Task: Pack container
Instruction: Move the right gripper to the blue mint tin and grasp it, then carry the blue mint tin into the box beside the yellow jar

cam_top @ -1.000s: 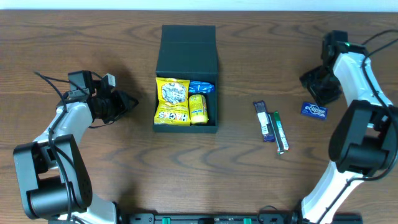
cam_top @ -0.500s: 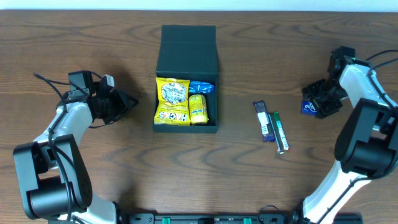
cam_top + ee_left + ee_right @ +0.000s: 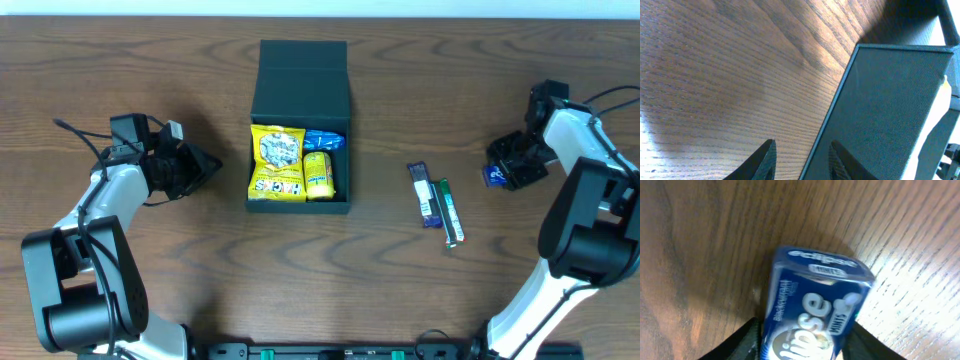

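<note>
Left gripper: left of frame, arm bent low over the table, pointing right at the container. Its fingers stand apart, seen only in the left wrist view, their bases cut off by the bottom edge.
Container: upper centre, lid flap open toward the top. It holds a yellow snack bag, a yellow can and a half-hidden blue packet.
Two stick packs: right of centre, side by side, print illegible.
Right gripper: far right, clamped on a blue mint packet which the overhead view mostly hides.
</note>
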Robot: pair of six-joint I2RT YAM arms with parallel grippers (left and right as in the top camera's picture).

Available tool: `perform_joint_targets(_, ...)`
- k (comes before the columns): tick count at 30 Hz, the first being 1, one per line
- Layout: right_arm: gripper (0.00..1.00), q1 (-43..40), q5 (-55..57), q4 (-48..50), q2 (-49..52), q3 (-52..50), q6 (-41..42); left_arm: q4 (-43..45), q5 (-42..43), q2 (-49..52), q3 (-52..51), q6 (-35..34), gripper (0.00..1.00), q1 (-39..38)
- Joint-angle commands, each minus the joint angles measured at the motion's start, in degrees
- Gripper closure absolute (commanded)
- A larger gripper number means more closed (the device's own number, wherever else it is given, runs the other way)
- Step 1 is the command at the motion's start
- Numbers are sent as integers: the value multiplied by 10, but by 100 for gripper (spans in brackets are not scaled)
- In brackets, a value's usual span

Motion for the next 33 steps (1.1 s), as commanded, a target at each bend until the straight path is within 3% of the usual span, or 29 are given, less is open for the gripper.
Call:
perform_joint_targets(1,55,-3,0,2,6,-4,-1,-2,-6,6,13,-1,65,1)
perform_joint_targets(11,71,-3,0,7,6,-4,-13,-2,-6,6,13,-1,64,1)
perform_joint_targets(18,83,-2,0,16,6,-4,-69,-2,-7,6,13,-1,65,1)
perform_joint_targets(24,98,2,-50,57,5,4,-237,2,-7,6,13,-1,64,1)
perform_joint_targets(33,99,86,-207,-20,5,150,-513,3,-12,6,13,2,65,1)
